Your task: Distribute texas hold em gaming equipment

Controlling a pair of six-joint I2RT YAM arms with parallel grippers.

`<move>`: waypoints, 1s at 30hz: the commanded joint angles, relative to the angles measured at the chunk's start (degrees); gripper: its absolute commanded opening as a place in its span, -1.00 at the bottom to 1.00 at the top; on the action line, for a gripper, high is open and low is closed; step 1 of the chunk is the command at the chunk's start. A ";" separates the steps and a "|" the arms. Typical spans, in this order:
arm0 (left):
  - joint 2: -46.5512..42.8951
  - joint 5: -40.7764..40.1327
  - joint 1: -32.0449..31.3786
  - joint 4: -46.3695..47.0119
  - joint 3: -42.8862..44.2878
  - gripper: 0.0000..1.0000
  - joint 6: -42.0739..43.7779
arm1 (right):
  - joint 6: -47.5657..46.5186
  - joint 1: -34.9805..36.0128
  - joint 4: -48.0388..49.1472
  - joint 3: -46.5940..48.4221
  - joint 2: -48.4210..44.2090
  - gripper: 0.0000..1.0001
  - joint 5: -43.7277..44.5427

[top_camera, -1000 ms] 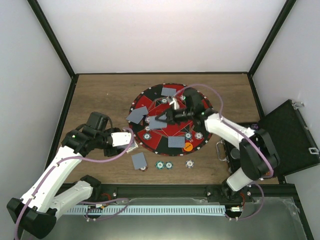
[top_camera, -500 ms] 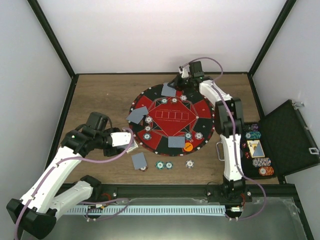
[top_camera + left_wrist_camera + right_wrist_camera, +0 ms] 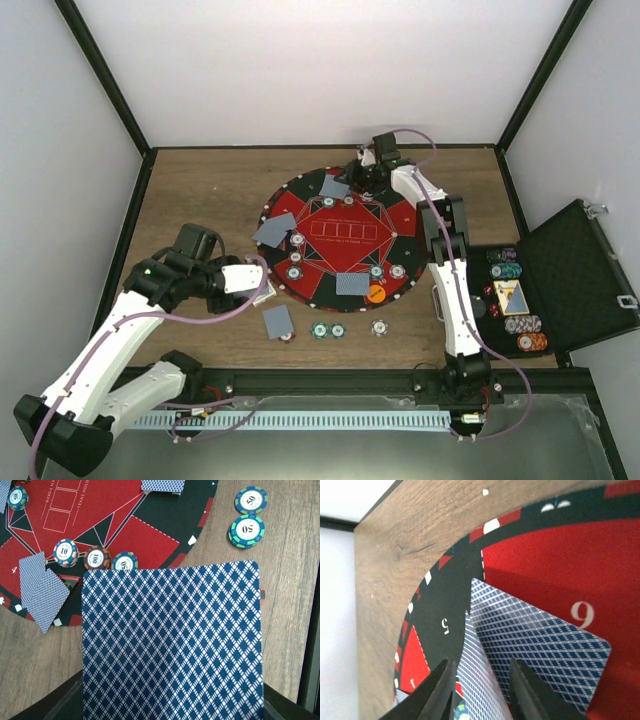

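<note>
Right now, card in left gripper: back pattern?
Blue-and-white diamond lattice on the card; clearest in left wrist view.

In the left wrist view the mat (image 3: 150, 535) carries white lettering "POKER" and "TEXAS HOLD" at 11 o'clock, cut off by the picture's edge, and a small "4" at 9 o'clock. On it a teal chip (image 3: 17, 497) at 10 o'clock reads "50", an orange chip (image 3: 66, 552) "10", a brown chip (image 3: 97, 558) "100" and a half-hidden chip (image 3: 125, 561) "50". At 1 o'clock, on the table (image 3: 290, 580), an upper chip (image 3: 251, 500) and a lower chip (image 3: 247, 530) each read "50". In the right wrist view the mat shows "9" at 3 o'clock and "5" at 9 o'clock.
</note>
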 commanded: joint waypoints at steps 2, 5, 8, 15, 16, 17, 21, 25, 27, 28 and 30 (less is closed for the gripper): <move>-0.10 1.61 0.10 -0.36 1.63 -0.91 -0.36 | -2.35 -1.61 -2.13 2.87 -1.86 -0.18 2.33; -0.07 1.85 0.10 -0.31 1.69 -0.90 -0.56 | -3.41 -2.55 -3.16 2.25 -3.71 -0.12 2.90; 0.00 1.90 0.09 -0.37 1.81 -0.90 -0.82 | -3.98 -3.47 -4.06 1.72 -5.81 -0.07 3.21; 0.44 2.11 0.10 0.38 1.89 -0.90 -1.51 | -5.69 -3.92 -4.28 -5.21 -15.82 0.05 3.84; 0.53 2.20 0.12 0.56 1.96 -0.90 -1.61 | -5.62 -3.81 -3.37 -7.56 -17.93 0.09 3.41; 0.68 2.31 0.12 0.71 1.95 -0.90 -1.78 | -5.64 -3.56 -2.66 -10.24 -20.12 0.13 3.42; 1.24 2.58 0.08 1.29 2.07 -0.90 -2.62 | -5.33 -1.17 1.97 -24.55 -30.33 0.27 3.29; 1.56 2.70 0.12 1.54 2.31 -0.90 -3.33 | -2.51 3.47 8.19 -40.20 -42.80 0.41 1.84; 1.76 2.66 0.10 1.65 2.38 -0.90 -3.76 | -0.55 6.64 11.36 -47.71 -47.83 0.49 1.42; 1.78 2.68 0.10 1.65 2.30 -0.90 -3.75 | 0.64 8.45 12.89 -51.30 -50.14 0.53 1.14; 1.68 2.69 0.11 1.77 1.87 -0.90 -3.75 | 2.95 12.65 15.25 -56.91 -53.80 0.57 0.82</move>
